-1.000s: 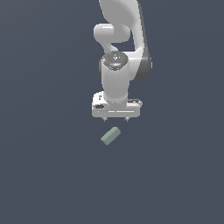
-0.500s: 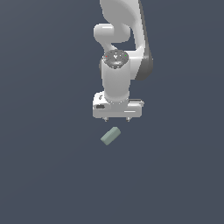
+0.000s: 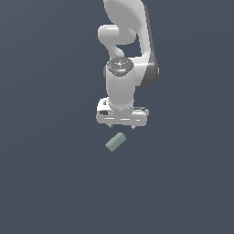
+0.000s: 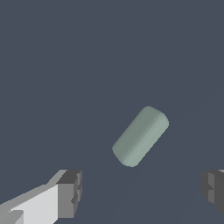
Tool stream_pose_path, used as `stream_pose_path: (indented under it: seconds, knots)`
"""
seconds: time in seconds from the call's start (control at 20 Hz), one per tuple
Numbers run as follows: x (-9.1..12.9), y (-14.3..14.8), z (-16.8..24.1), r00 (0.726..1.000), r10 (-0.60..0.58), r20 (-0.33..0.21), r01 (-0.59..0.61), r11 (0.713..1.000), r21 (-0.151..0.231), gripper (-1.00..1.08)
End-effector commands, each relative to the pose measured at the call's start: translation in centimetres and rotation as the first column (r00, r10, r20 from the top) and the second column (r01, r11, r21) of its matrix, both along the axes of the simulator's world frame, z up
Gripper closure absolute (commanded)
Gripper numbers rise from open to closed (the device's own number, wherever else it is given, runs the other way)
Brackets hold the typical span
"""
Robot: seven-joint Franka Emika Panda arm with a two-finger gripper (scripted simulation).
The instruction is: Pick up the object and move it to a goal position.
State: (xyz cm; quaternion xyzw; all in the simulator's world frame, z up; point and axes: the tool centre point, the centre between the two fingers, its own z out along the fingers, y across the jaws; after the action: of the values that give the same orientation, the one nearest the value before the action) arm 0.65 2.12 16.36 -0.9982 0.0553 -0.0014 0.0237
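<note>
Little moved since earlier frames: white arm's jaws [image 3: 121, 126] barely lower, spread wide, hovering just above small pale grey-green rounded block [image 3: 115, 142] lying on dark grey bench [image 3: 50, 183]. Risk: block lies diagonal and off-centre between fingertips [image 4: 70, 194]; unaligned closing could pinch corner, twist or skid it away.

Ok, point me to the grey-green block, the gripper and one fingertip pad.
grey-green block [image 4: 140, 136]: wrist view, middle of its long side.
gripper [image 4: 142, 192]: wrist view, midway between the open fingertips.
fingertip pad [image 4: 70, 192]: wrist view, dark face of one finger.
</note>
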Motion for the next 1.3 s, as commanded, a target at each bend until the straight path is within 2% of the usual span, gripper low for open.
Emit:
stream_pose_path:
  seconds: [0.0,0.25,0.45,0.85,1.25]
  knots:
    - [0.0,-0.1,-0.6,0.999,-0.041,-0.003,0.041,0.999,-0.001,-0.92]
    - [0.0,-0.5,-2.2,0.988,-0.153,-0.009,0.153,0.988,-0.006,-0.92]
    - [0.0,-1.0,-3.8,0.965,-0.263,-0.013,0.263,0.965,-0.013,-0.92]
    - [-0.2,-1.9,-6.9,0.884,-0.467,-0.014,0.466,0.884,-0.03,-0.92]
    - [-0.4,-2.5,-8.8,0.811,-0.584,-0.008,0.584,0.811,-0.043,-0.92]
